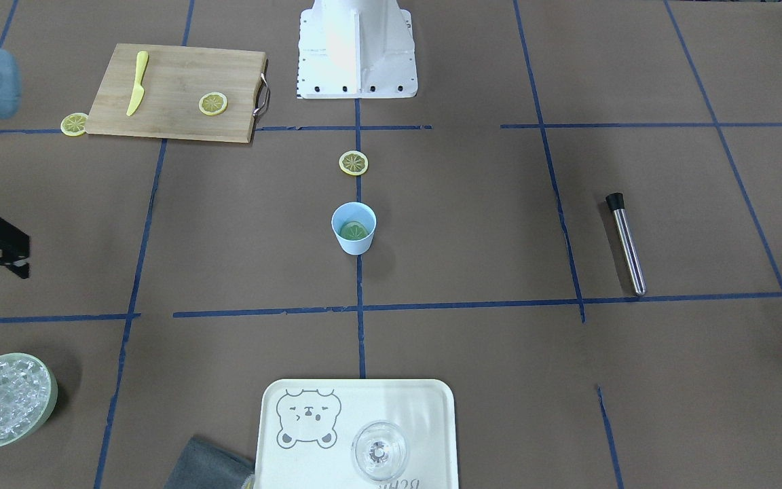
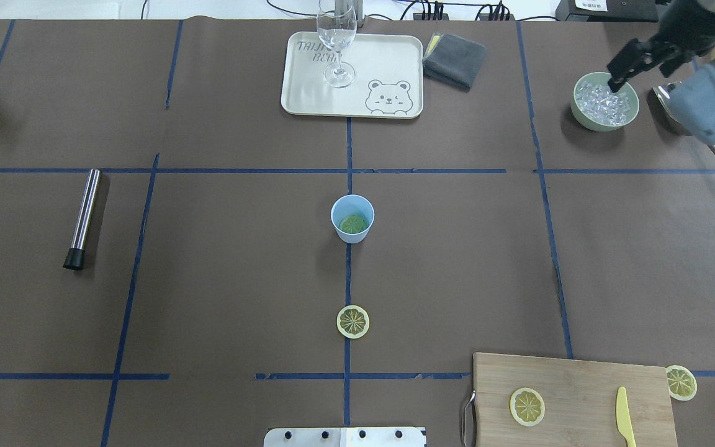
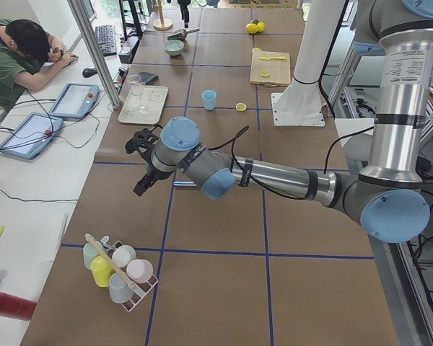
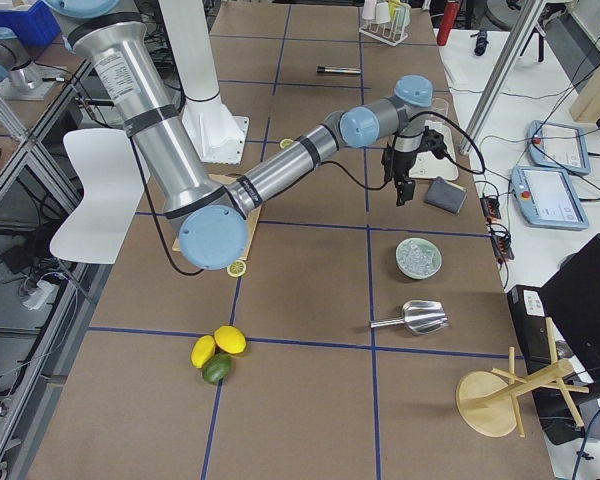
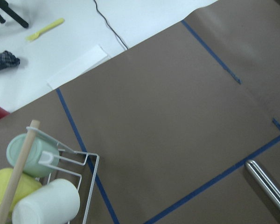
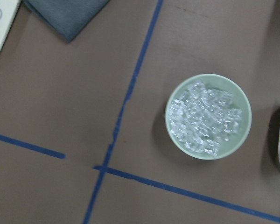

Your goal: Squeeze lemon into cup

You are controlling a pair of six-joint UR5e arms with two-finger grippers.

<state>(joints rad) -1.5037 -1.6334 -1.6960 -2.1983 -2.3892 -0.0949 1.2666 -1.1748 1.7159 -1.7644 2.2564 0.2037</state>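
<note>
The light-blue cup (image 1: 354, 229) stands upright at the table's middle, with a lemon slice lying in its bottom; it also shows in the overhead view (image 2: 352, 217). A second lemon slice (image 1: 354, 163) lies on the paper between the cup and the robot base. A third (image 1: 213, 103) lies on the cutting board, and another (image 1: 74, 124) beside it. My right gripper (image 2: 613, 77) hangs above the ice bowl, far from the cup, and looks open and empty. My left gripper (image 3: 140, 189) hovers over the table's left end; it is open and empty.
A wooden cutting board (image 1: 174, 88) holds a yellow knife (image 1: 136, 83). A white tray (image 1: 425, 407) carries a clear stemmed glass (image 1: 379, 450). A pale-green bowl of ice (image 6: 208, 116), a grey cloth (image 2: 454, 59), a steel tube (image 1: 627, 244) and a cup rack (image 5: 42, 186) are around.
</note>
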